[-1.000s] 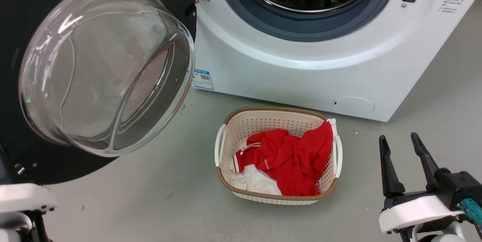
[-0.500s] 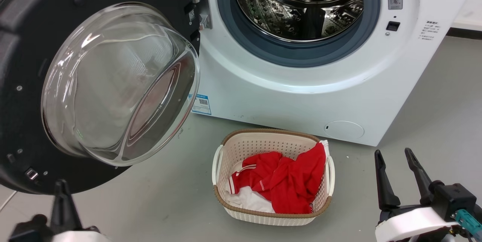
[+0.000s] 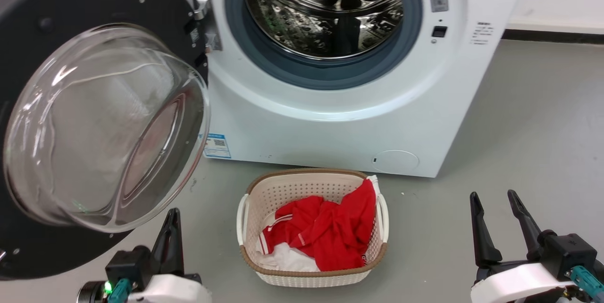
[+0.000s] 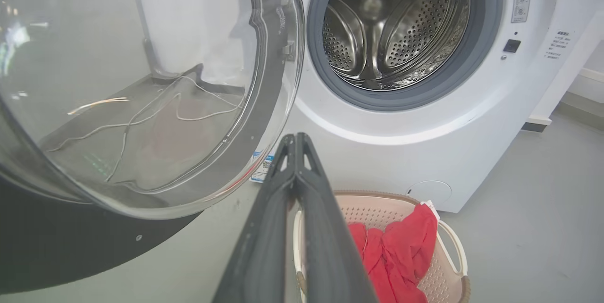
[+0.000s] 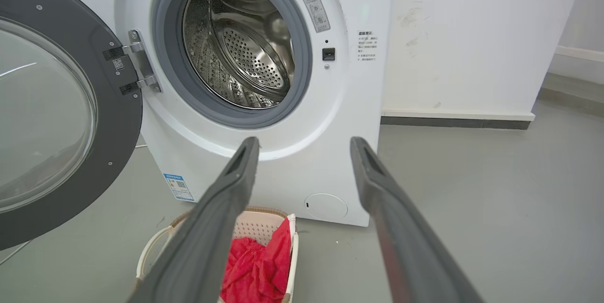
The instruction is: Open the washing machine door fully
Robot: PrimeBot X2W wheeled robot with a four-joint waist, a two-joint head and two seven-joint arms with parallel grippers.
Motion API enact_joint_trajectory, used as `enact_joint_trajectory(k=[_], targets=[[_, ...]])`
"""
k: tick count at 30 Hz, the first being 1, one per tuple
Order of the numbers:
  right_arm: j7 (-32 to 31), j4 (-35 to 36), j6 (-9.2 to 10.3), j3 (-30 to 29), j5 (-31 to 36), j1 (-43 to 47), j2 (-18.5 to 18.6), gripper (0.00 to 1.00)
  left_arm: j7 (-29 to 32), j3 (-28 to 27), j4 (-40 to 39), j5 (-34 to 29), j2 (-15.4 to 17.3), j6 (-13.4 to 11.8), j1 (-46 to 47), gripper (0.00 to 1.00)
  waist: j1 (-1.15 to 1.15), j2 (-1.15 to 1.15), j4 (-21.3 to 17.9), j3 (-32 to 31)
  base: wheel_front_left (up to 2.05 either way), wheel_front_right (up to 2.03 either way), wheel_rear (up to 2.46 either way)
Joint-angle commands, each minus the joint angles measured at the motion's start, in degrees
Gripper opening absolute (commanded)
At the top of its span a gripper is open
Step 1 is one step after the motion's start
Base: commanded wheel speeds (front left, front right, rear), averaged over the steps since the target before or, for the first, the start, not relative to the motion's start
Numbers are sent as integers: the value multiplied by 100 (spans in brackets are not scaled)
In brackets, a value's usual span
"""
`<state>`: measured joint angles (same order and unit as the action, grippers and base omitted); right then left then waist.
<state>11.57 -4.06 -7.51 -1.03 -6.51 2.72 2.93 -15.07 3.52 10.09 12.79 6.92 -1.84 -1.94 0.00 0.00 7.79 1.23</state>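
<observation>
The white washing machine [image 3: 330,119] [image 5: 283,161] stands ahead with its steel drum [image 3: 325,5] exposed. Its black round door [image 3: 85,10] [image 4: 56,246] [image 5: 118,119] hangs swung out wide to the left on its hinge [image 3: 203,5], the clear glass bowl [image 3: 104,128] [image 4: 141,81] bulging toward me. My left gripper [image 3: 172,220] [image 4: 295,140] sits low, just below and right of the door's lower rim, fingers pressed together and empty, not touching the door. My right gripper [image 3: 493,199] [image 5: 304,145] hovers over the floor at the lower right, open and empty.
A beige perforated basket [image 3: 255,199] [image 4: 453,246] [image 5: 155,246] with red and white clothes [image 3: 325,227] stands on the grey floor in front of the machine, between my two grippers. A white wall with a dark skirting [image 5: 453,121] runs to the right.
The head camera has risen and turned, so the whole picture shifted. My left gripper has moved sideways to the right, below the door. The right gripper has moved a little.
</observation>
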Motion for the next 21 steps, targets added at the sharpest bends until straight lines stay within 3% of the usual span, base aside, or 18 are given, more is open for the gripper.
enact_joint_trajectory(k=[1,4,5,6,8,9,21], targets=[[28,9,4,-2,42,27,-11,100,-14,41,94,-53,-2,66,182,0,0,0,-212,-2,0,0,0],[34,21,4,-37,57,6,-10,100,-14,119,180,-117,-28,98,341,0,0,0,-333,5,0,0,0],[34,20,4,-40,51,2,-11,100,-14,126,225,-137,-28,122,406,3,0,0,-393,2,0,0,0],[36,24,3,-42,67,0,-11,100,-14,132,249,-174,-19,128,483,15,0,0,-449,1,0,0,0],[32,19,3,-48,87,3,-11,100,-14,152,369,-184,-33,156,557,66,0,0,-549,-8,0,0,0],[37,19,3,-48,91,14,-11,100,-14,149,406,-184,-49,153,599,99,0,0,-593,-15,0,0,0],[24,65,4,-80,135,94,-11,100,-14,192,395,-495,-100,28,788,100,0,0,-887,-69,0,0,0]])
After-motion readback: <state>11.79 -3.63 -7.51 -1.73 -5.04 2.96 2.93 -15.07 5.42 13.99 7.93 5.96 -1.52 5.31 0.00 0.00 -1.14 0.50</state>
